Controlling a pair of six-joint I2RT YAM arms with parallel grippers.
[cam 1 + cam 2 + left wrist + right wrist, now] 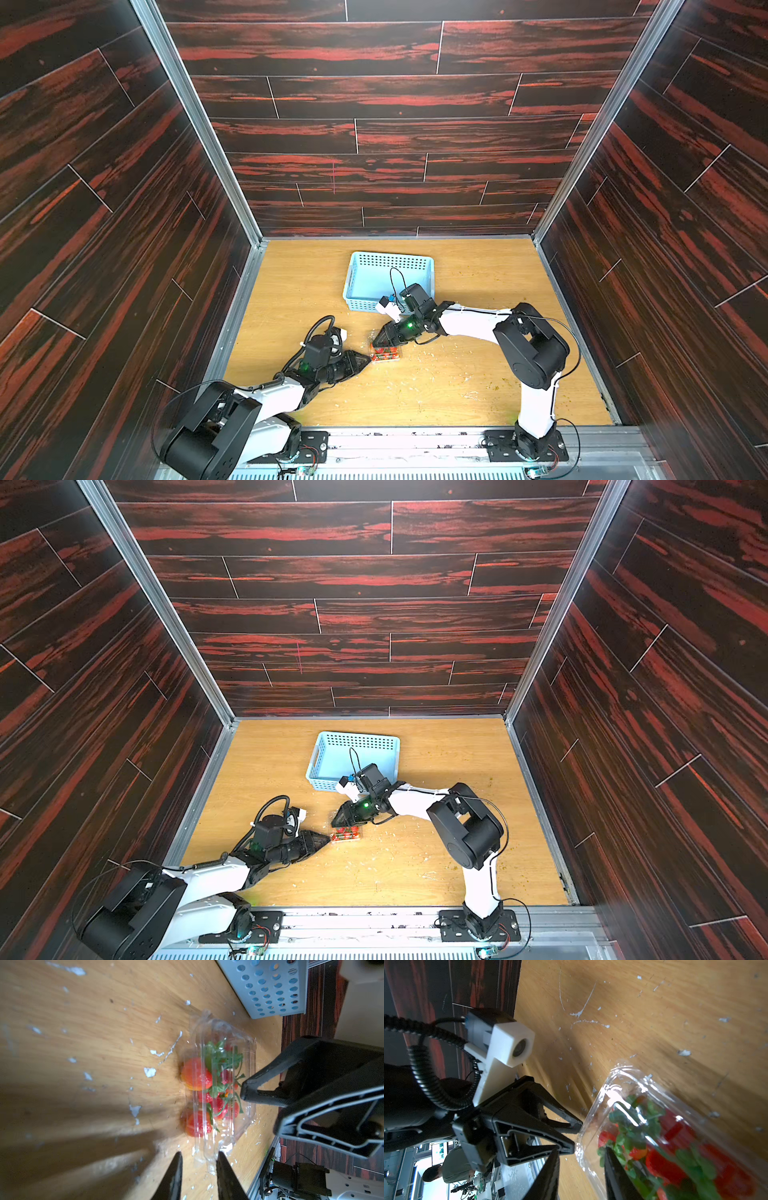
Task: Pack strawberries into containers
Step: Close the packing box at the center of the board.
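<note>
The left fingers [175, 1174] stand a little apart, and the clear rim of the punnet [228, 1032] reaches between their tips. The right fingers [550, 1176] are spread: one tip is against the punnet's clear top and the other is outside its edge. The strawberries [197, 1076] lie packed inside. In both top views the punnet sits near the middle of the tabletop [478, 374]. The left fingers are at its 9 o'clock and the right fingers at its 12 o'clock edge. The blue basket [390, 259] stands farther off at 12 o'clock.
</note>
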